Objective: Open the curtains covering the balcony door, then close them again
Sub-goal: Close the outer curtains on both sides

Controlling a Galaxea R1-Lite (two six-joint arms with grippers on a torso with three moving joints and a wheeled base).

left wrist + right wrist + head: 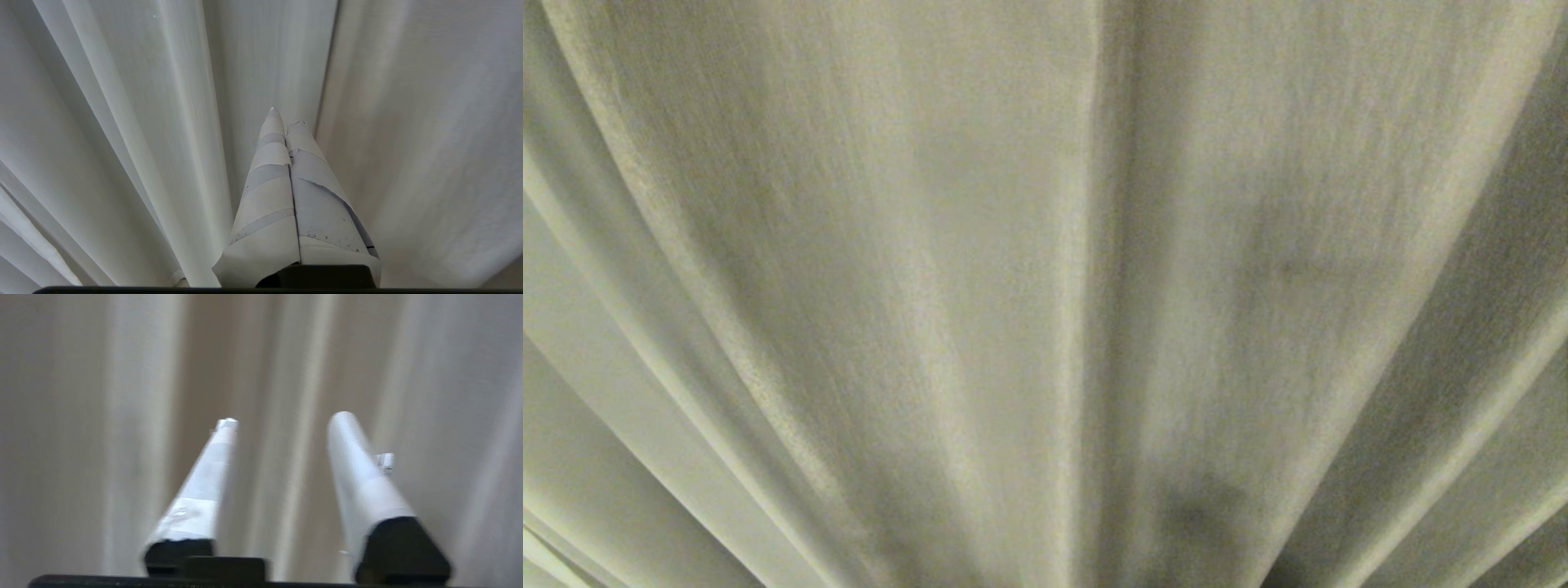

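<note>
The cream pleated curtains (980,269) fill the whole head view, drawn shut, with two panel edges meeting at a vertical seam (1098,245). The balcony door is hidden behind them. No arm shows in the head view. In the left wrist view my left gripper (286,116) points at the curtains (171,122), its white-taped fingers (269,183) pressed together with nothing between them. In the right wrist view my right gripper (284,420) faces the curtains' folds (135,416), its two white fingers (204,486) apart with only a pleat seen behind the gap; nothing is gripped.
Only curtain fabric surrounds both grippers. A darker vertical fold (327,81) runs beside the left gripper.
</note>
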